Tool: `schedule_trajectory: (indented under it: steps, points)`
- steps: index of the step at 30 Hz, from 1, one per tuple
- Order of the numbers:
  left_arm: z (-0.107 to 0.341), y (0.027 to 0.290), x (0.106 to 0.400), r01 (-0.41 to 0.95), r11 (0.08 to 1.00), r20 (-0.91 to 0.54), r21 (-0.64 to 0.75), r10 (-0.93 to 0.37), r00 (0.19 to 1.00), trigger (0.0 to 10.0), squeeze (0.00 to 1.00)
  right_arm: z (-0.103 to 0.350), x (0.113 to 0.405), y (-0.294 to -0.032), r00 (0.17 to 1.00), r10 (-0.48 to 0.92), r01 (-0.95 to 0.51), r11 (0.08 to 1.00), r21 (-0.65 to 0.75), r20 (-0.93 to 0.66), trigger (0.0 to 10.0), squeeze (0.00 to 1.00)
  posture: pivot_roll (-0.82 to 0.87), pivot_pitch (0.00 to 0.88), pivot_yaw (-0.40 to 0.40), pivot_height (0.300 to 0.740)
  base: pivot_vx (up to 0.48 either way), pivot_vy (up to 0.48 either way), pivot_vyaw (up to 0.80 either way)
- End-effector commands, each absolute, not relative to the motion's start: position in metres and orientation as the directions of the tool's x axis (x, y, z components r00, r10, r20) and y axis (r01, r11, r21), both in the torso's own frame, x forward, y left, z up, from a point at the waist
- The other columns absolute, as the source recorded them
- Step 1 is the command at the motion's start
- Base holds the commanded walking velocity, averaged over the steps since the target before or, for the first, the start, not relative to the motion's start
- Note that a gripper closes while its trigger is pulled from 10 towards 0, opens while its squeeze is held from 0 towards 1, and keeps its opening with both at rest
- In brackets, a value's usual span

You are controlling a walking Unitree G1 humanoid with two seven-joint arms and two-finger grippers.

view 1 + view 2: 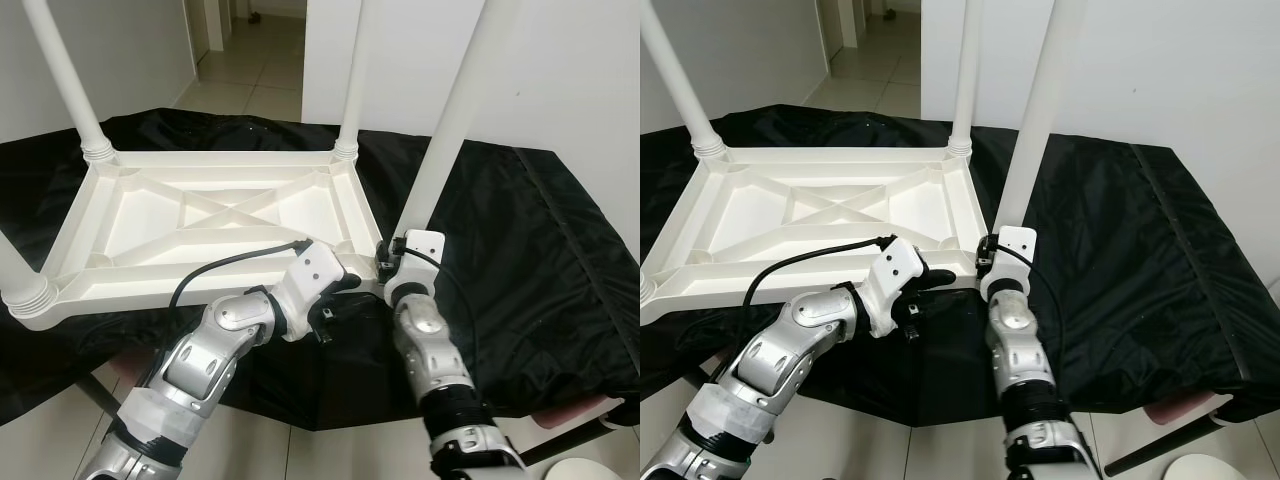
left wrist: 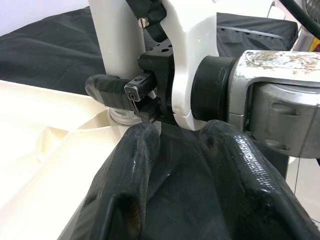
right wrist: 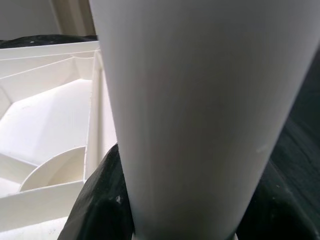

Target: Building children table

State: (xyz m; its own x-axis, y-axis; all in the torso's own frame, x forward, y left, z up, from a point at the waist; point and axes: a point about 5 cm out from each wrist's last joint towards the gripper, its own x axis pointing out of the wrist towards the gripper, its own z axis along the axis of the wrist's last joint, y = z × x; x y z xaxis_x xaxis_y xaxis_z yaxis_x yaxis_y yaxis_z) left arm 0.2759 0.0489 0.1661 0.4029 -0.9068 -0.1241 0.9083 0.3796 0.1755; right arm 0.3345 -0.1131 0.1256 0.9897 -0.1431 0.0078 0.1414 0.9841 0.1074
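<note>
A white plastic children's table lay upside down on a black cloth spread over a work surface, its ribbed underside facing up. Legs stood up from its corners: one at the near left, one at the far left, one at the far right, and one at the near right.

On the left, the silver left arm reached in from below toward the table's near right corner. The left gripper hovered at the near edge of the tabletop, just beside that corner. Its two black fingers were spread a little apart with nothing between them, and I could not tell whether they touched the table rim.

On the right, the right arm rose straight up to the same corner. The right gripper was at the foot of the near right leg, where the leg meets the tabletop. In the right wrist view the white leg stood between the two dark fingers, one on each side and pressed close against it, so the gripper was closed around the leg. The two grippers were very near each other, with the left one's fingers pointing at the right one's wrist.

Behind the table were a white wall and a tiled floor leading away through a doorway.
</note>
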Motion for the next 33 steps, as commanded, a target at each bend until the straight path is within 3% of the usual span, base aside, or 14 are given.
schedule_trajectory:
  steps: [1,5,6,18,19,28,33]
  points:
    - [0.165,0.048,0.273,0.908,0.379,-0.131,0.180,-0.905,0.404,10.0,0.00,0.127,0.332,-0.115,0.992,-0.123,0.120,0.984,0.132,0.009,10.0,0.00,0.06,0.000,-0.053,0.740,0.000,0.000,0.00]
    - [0.165,0.048,0.273,0.907,0.383,-0.129,0.178,-0.904,0.407,10.0,0.00,0.129,0.330,-0.119,0.993,-0.121,0.118,0.983,0.142,0.008,10.0,0.00,0.06,0.000,-0.053,0.740,0.000,0.000,0.00]
    - [0.165,0.048,0.273,0.906,0.385,-0.128,0.178,-0.903,0.409,10.0,0.00,0.129,0.330,-0.119,0.992,-0.125,0.122,0.981,0.151,0.010,10.0,1.00,0.06,0.000,-0.062,0.740,0.000,0.000,0.00]
    - [0.164,0.049,0.269,0.900,0.396,-0.123,0.179,-0.899,0.420,10.0,0.00,0.145,0.325,-0.120,0.990,-0.080,0.062,0.987,0.151,0.118,10.0,1.00,0.06,0.000,-0.081,0.740,0.000,0.000,0.00]
    - [0.164,0.051,0.271,0.893,0.407,-0.119,0.192,-0.894,0.432,10.0,0.00,0.145,0.321,-0.124,0.989,-0.075,0.055,0.987,0.150,0.131,10.0,0.00,0.05,0.002,-0.085,0.740,0.000,0.000,0.00]
    - [0.179,0.057,0.284,0.837,0.530,0.011,0.138,-0.846,0.533,10.0,0.00,0.140,0.287,-0.143,0.975,-0.076,0.057,0.994,0.098,0.209,10.0,0.00,0.02,0.025,-0.092,0.740,0.000,0.000,0.00]
    - [0.181,0.068,0.292,0.809,0.570,0.013,0.146,-0.819,0.574,10.0,0.00,0.135,0.270,-0.140,0.977,-0.024,0.010,0.998,0.067,0.213,10.0,0.00,0.01,0.027,-0.084,0.740,0.000,0.000,0.00]
